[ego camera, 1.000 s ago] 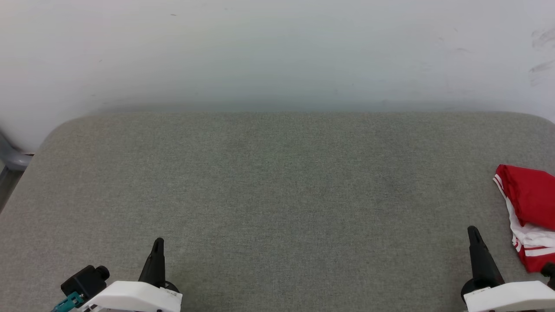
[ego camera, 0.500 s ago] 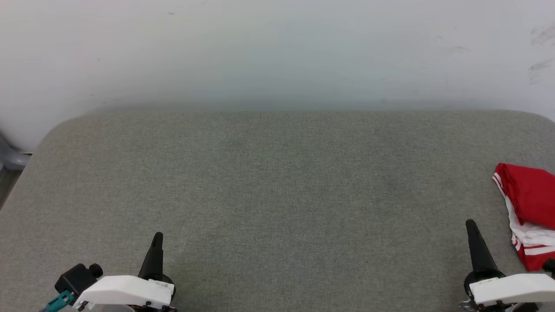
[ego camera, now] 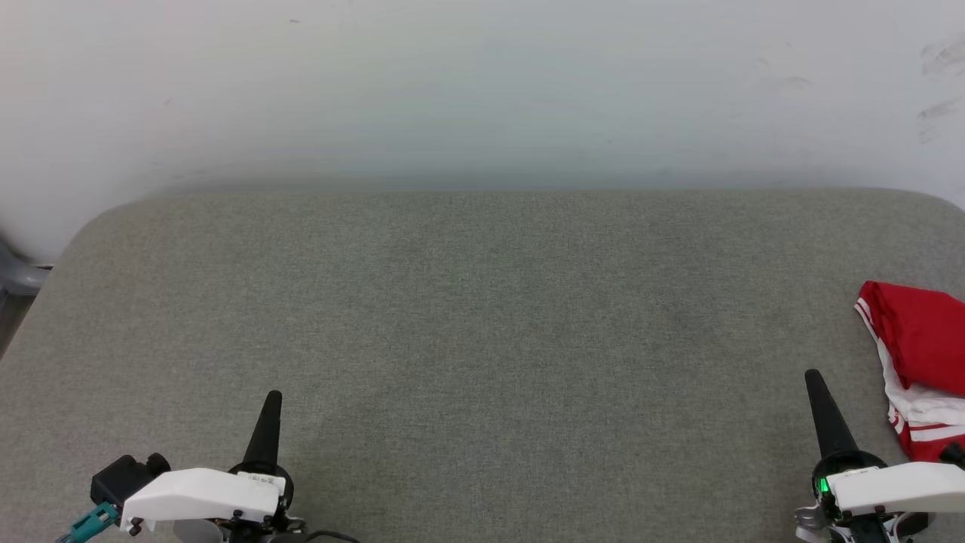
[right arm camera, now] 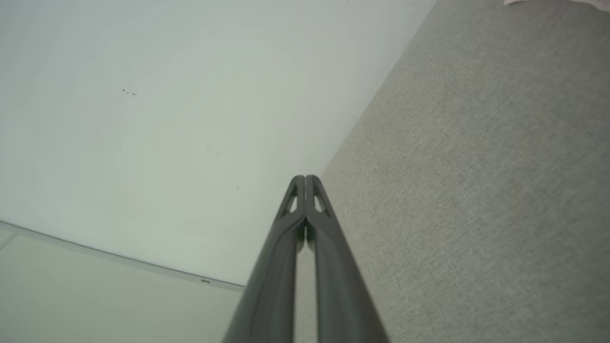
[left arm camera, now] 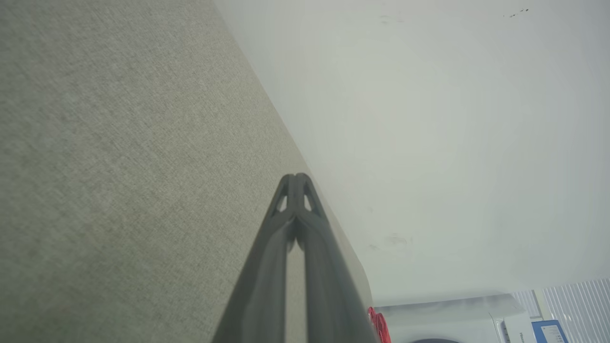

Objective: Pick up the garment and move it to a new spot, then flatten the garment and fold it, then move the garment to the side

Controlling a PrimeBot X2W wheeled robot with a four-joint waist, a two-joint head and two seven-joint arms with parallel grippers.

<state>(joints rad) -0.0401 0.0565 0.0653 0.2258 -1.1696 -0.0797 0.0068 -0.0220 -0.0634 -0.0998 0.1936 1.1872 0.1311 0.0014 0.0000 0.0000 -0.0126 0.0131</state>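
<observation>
The garment [ego camera: 921, 347], red with white sleeve cloth and striped trim, lies folded at the right edge of the grey table [ego camera: 482, 317], partly cut off by the head view's edge. A sliver of the red garment [left arm camera: 379, 324] also peeks past the fingers in the left wrist view. My right gripper [ego camera: 814, 377] is shut and empty, just left of the garment and apart from it. At the lower left my left gripper [ego camera: 273, 397] is shut with nothing in it. Both wrist views show the fingertips pressed together, the left gripper [left arm camera: 295, 177] and the right gripper [right arm camera: 305, 178] alike.
A pale wall [ego camera: 482, 90] rises directly behind the table's far edge. A grey chair part [ego camera: 15, 275] sits past the table's left corner. In the left wrist view a white appliance [left arm camera: 457, 319] stands beyond the table's right end.
The head view has drifted slightly. Both grippers have shifted a little forward over the table, their fingertips higher in the head view. Both stay shut. The garment has not moved.
</observation>
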